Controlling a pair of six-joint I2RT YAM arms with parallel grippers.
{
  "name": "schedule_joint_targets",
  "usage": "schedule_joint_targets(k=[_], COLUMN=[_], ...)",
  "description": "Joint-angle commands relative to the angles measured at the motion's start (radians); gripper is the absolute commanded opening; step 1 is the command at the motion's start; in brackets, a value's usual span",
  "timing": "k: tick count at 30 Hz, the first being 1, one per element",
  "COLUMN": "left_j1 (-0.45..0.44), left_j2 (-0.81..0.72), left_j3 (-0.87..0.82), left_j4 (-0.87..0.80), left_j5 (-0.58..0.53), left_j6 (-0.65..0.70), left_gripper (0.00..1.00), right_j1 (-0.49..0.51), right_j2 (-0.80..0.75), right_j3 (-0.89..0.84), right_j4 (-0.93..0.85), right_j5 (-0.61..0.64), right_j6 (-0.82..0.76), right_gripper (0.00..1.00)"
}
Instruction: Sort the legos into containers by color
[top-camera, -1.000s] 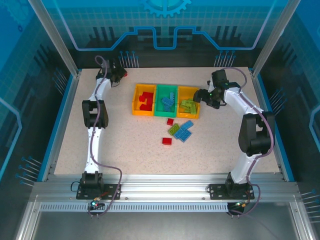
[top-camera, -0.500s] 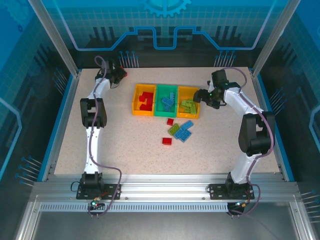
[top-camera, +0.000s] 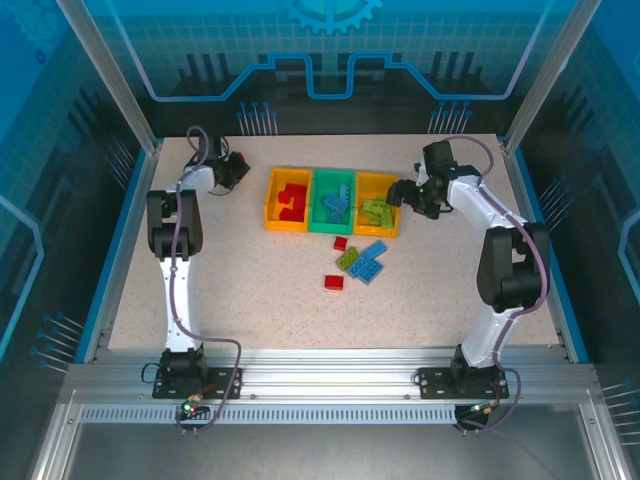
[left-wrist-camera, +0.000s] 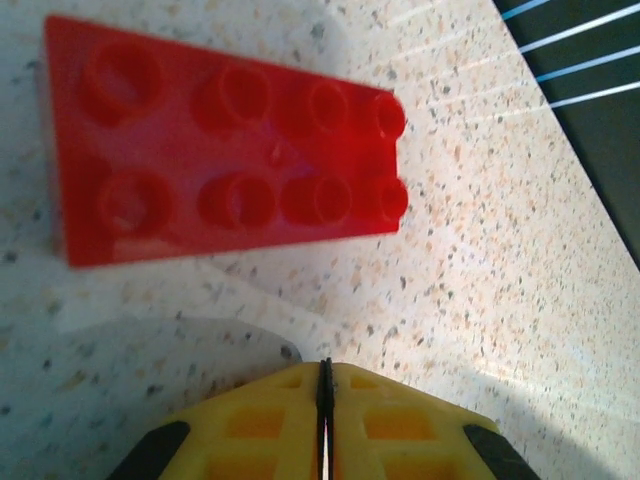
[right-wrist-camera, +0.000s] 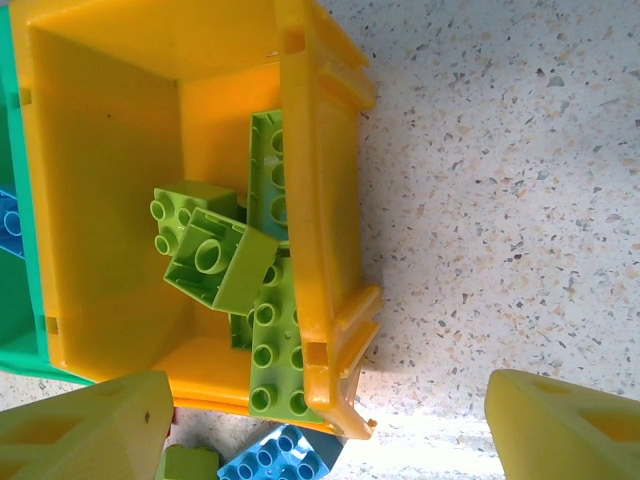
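Three containers stand in a row: a yellow bin (top-camera: 270, 200) holding red legos (top-camera: 291, 199), a green bin (top-camera: 332, 174) holding blue ones (top-camera: 334, 205), and a yellow bin (top-camera: 378, 177) holding light green ones (right-wrist-camera: 215, 260). My left gripper (top-camera: 232, 168) is at the far left back, shut and empty (left-wrist-camera: 325, 395), just short of a flat red lego (left-wrist-camera: 225, 155) lying on the table. My right gripper (top-camera: 402, 196) stands open (right-wrist-camera: 325, 425) over the right bin's right edge, holding nothing.
In front of the bins lie loose bricks: a red one (top-camera: 340, 243), a green one (top-camera: 348, 258), joined blue ones (top-camera: 371, 263) and another red one (top-camera: 334, 282). The dark gap past the table's edge (left-wrist-camera: 600, 150) runs close to the left gripper.
The left arm's elbow has swung left and its gripper has shifted slightly toward the near side. The right arm has not moved.
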Motion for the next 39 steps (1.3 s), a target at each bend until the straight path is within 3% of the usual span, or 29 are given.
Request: schedule_joint_targets(k=[1, 8, 10, 11, 12, 16, 20, 22, 30, 36, 39], left_j1=[0.003, 0.003, 0.003, 0.005, 0.007, 0.024, 0.046, 0.052, 0.068, 0.063, 0.047], left_j2=[-0.106, -0.251, -0.263, -0.264, -0.258, -0.163, 0.016, 0.058, 0.071, 0.083, 0.087], left_j3=[-0.059, -0.197, -0.183, -0.164, -0.138, 0.046, 0.327, 0.39, 0.4, 0.441, 0.46], left_j4=[-0.045, 0.027, 0.009, -0.01, -0.04, -0.183, -0.364, -0.383, -0.354, -0.38, -0.413], left_j5=[0.032, 0.042, 0.03, 0.014, -0.007, -0.051, -0.015, -0.021, -0.094, -0.087, -0.137], left_j6=[0.011, 0.005, 0.022, 0.033, 0.039, 0.05, 0.039, 0.05, 0.399, 0.63, 0.737], left_gripper=[0.14, 0.22, 0.36, 0.5, 0.58, 0.79, 0.84, 0.85, 0.99, 0.99, 0.99], right_j1=[-0.02, -0.02, -0.02, -0.02, -0.02, -0.02, -0.02, -0.019, -0.021, -0.021, -0.021], right_j2=[-0.028, -0.019, -0.018, -0.018, -0.019, -0.014, -0.004, 0.001, 0.021, 0.031, 0.035], right_j3=[-0.016, -0.016, -0.012, -0.011, -0.01, 0.006, 0.018, 0.023, 0.043, 0.053, 0.054], right_j4=[0.007, 0.022, 0.02, 0.021, 0.019, 0.012, 0.009, 0.005, -0.011, -0.018, -0.022], right_j5=[-0.01, -0.023, -0.026, -0.026, -0.024, -0.022, -0.024, -0.024, -0.019, -0.026, -0.025], right_j6=[0.002, 0.012, 0.013, 0.011, 0.011, 0.007, 0.009, 0.009, 0.002, 0.007, 0.008], right_gripper=[0.83, 0.83, 0.83, 0.83, 0.83, 0.83, 0.83, 0.83, 0.83, 0.83, 0.83])
